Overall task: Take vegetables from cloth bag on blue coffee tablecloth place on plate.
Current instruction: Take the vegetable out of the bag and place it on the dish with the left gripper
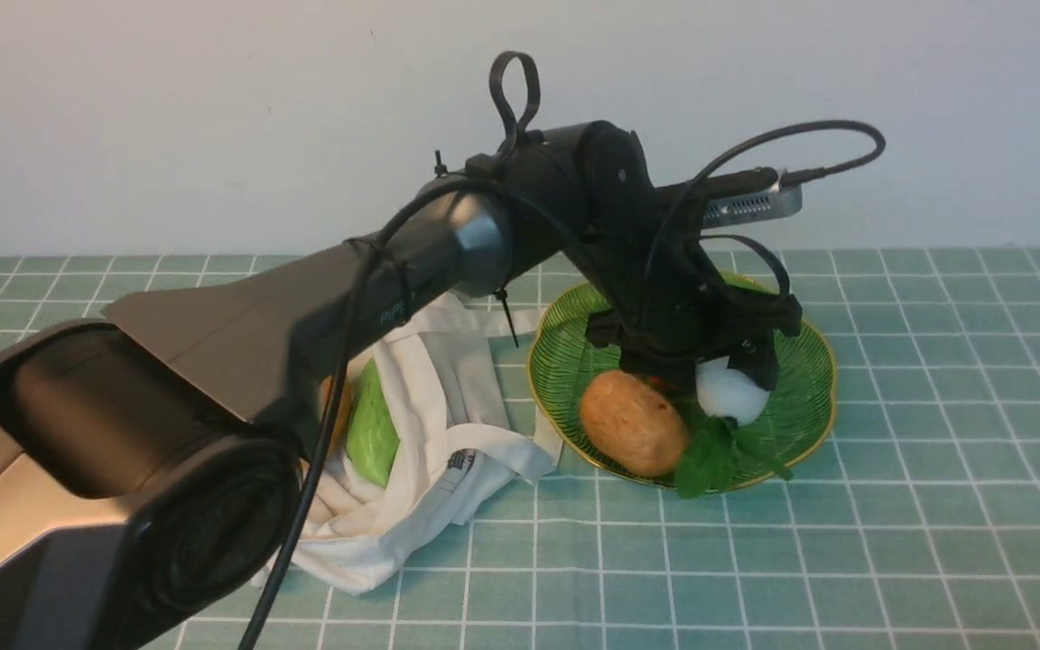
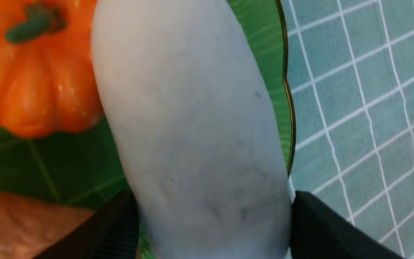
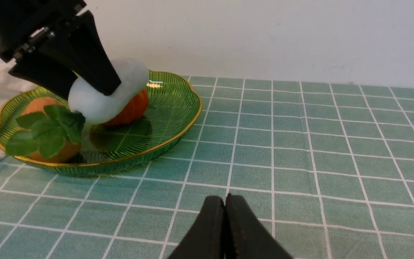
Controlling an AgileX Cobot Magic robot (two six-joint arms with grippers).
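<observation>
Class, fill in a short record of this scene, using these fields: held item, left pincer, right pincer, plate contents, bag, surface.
held item: radish, white with green leaves, over the plate
left pincer: shut on the radish, one finger on each side
right pincer: shut, empty, above the tablecloth, apart from the plate
plate contents: brown potato, orange pumpkin
bag: cloth bag beside the plate, green vegetable showing in it
surface: pale blue-green checked tablecloth
</observation>
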